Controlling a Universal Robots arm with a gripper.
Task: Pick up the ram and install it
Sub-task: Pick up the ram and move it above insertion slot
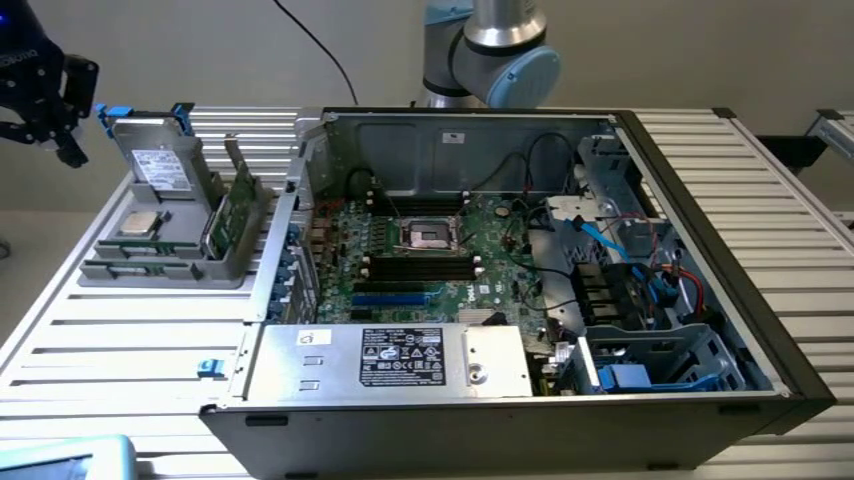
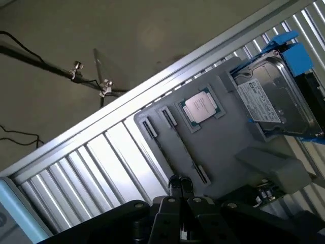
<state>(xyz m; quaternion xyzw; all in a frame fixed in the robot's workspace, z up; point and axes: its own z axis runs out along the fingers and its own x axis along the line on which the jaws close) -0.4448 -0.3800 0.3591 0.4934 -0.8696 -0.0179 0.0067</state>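
On the exterior view's far left, the black gripper [image 1: 54,130] hangs in the air, its jaws pressed together and holding nothing. The wrist view shows its two fingertips [image 2: 174,184] touching. Just to its right, a gray holder [image 1: 160,275] sits on the slatted table [image 1: 120,340]. It carries an upright hard drive [image 1: 163,165] at its far end and a silver processor [image 1: 140,222] nearer. The ram [image 1: 215,232] stands on edge at the holder's near side, in front of the processor and left of a taller green card [image 1: 248,215]. Further right lies the open computer case [image 1: 467,430], its motherboard [image 1: 494,235] exposed.
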